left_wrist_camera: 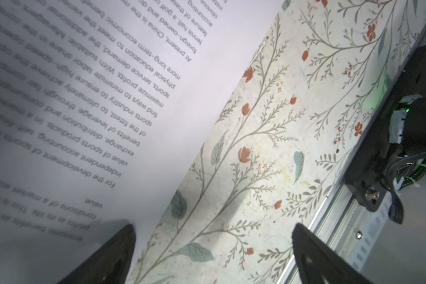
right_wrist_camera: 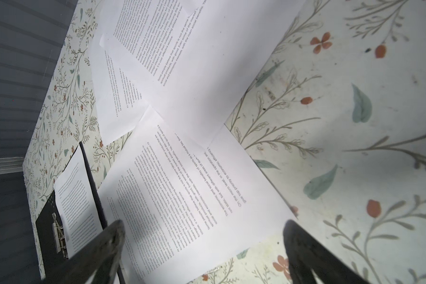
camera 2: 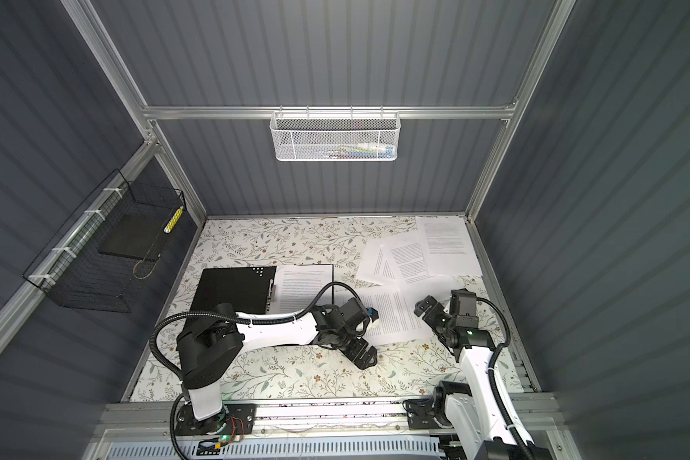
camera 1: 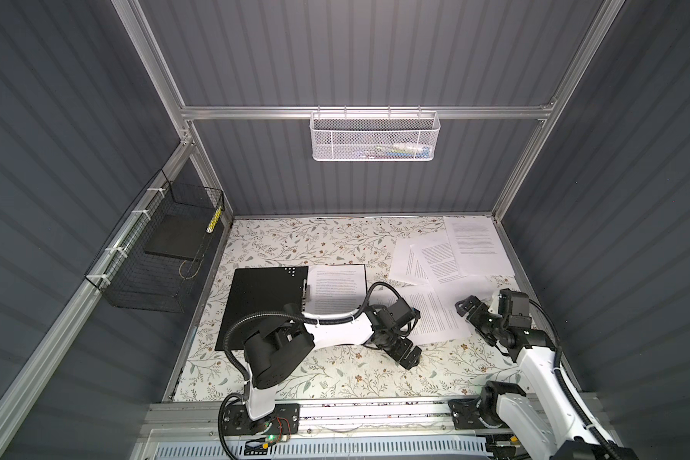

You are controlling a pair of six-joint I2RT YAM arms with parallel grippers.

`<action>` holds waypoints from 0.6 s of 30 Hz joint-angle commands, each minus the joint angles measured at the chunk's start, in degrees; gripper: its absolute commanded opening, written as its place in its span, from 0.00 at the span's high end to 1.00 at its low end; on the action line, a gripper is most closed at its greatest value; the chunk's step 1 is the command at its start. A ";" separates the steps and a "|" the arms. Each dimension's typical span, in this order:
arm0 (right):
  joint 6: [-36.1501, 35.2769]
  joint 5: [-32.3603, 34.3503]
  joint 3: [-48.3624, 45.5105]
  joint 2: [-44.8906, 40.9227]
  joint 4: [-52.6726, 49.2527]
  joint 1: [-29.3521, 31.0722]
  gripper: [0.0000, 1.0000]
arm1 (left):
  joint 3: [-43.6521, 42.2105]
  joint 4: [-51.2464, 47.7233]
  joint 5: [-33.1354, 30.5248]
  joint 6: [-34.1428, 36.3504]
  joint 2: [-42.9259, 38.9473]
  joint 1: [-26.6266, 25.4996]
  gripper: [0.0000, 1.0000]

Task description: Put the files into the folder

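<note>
Now our left fingers (left_wrist_camera: 103, 258) and right fingers (right_wrist_camera: 101, 248) are open, empty; we should pinch one sheet (camera 1: 435, 314) softly by its edge.

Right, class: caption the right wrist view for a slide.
Open right gripper over loose white printed paper sheets, thin black folder lying open nearby.

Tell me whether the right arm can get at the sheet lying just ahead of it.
Probably yes: the open right gripper hovers over that sheet's edge, with nothing lying between.

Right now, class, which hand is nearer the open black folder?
Left. The left hand sits just right of the open black folder; the right hand is farther right.
</note>
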 commanded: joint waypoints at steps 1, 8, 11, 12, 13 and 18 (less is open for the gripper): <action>-0.53 0.60 1.50 0.07 1.41 -0.20 0.01 | 5.43 2.34 5.74 -1.10 -0.89 -0.20 0.00; -0.45 -0.66 4.02 0.64 0.74 -2.46 0.01 | 22.17 3.43 6.31 -6.69 13.52 -0.33 0.00; -0.20 -1.84 5.36 -0.61 -1.28 -3.83 0.01 | 28.12 3.35 6.98 -7.38 19.17 -0.29 0.00; 0.06 -1.70 5.59 -1.42 -1.91 -4.35 0.01 | 30.33 2.86 7.20 -7.48 21.12 -0.33 0.00; -0.06 -1.79 5.91 -2.11 -2.37 -4.74 0.01 | 31.79 2.80 7.52 -7.51 22.59 -0.33 0.00; -1.07 -1.94 8.14 -3.97 -5.79 -7.00 0.01 | 35.88 2.64 9.99 -8.35 27.57 -0.58 0.00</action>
